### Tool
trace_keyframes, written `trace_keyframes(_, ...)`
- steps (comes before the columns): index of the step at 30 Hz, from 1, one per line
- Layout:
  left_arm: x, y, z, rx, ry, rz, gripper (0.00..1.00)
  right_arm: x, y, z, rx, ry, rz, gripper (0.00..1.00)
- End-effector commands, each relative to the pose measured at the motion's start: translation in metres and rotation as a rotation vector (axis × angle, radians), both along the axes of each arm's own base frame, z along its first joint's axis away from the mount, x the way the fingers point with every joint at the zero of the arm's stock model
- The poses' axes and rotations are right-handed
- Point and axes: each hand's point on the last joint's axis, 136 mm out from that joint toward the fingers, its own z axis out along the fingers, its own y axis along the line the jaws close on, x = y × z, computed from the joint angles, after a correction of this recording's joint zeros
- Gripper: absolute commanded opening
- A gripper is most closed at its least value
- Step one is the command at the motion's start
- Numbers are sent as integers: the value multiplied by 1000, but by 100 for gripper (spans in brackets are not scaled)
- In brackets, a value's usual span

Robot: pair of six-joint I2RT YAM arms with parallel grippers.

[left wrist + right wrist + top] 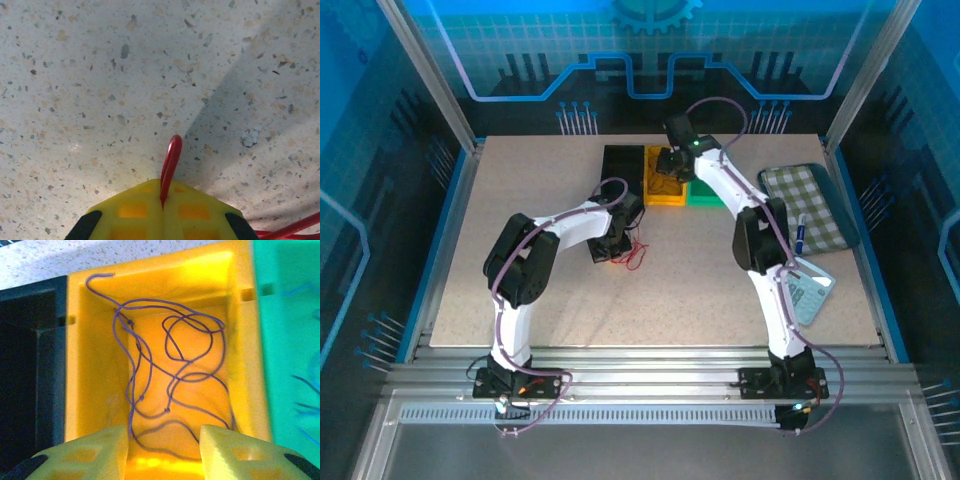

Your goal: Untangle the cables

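the thin purple wire point(191, 361) lies loose in the yellow plastic bin point(95, 340), with the right fingers point(95, 452) parted and empty above it. the left fingers point(161, 220) pinch a thin red wire point(171, 150) on the speckled counter point(100, 75); that one seems left to sort.

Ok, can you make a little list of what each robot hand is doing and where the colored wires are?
left jaws: shut, pinching a loop of the red cable over the speckled table
right jaws: open, over the yellow bin
purple cable: loosely curled inside the yellow bin
green bin: right beside the yellow bin, with thin blue cables inside
black bin: on the yellow bin's other side
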Motion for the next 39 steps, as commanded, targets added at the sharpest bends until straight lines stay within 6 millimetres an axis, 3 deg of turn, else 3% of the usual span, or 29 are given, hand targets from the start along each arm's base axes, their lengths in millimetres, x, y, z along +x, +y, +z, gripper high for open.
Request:
trace_keyframes(1, -6, -6, -13, -35, 69, -78, 0, -20, -1, 68, 24, -134, 52, 43)
trace_keyframes(4, 0, -36, -11, -189, 41, -190, 0, -54, 8, 67, 120, -128, 146, 43)
trace_keyframes(7, 1, -50, -6, -271, 22, -248, 0, -90, 24, 44, 266, -58, 222, 45)
trace_keyframes(10, 0, -59, -3, -326, 1, -274, 0, -123, 46, 13, 349, 42, 293, 45)
trace_keyframes(15, -2, -64, 2, -368, -23, -294, 0, -157, 82, -18, 374, 130, 396, 45)
trace_keyframes(20, -5, -61, 6, -363, -31, -290, 0, -162, 93, -47, 348, 184, 405, 43)
trace_keyframes(24, -6, -59, 7, -357, -31, -287, 0, -157, 92, -69, 319, 211, 386, 36)
trace_keyframes(32, -7, -56, 5, -344, -24, -273, 0, -152, 79, -87, 265, 215, 379, 25)
trace_keyframes(39, -7, -55, 3, -340, -21, -264, 0, -150, 75, -104, 200, 235, 347, 33)
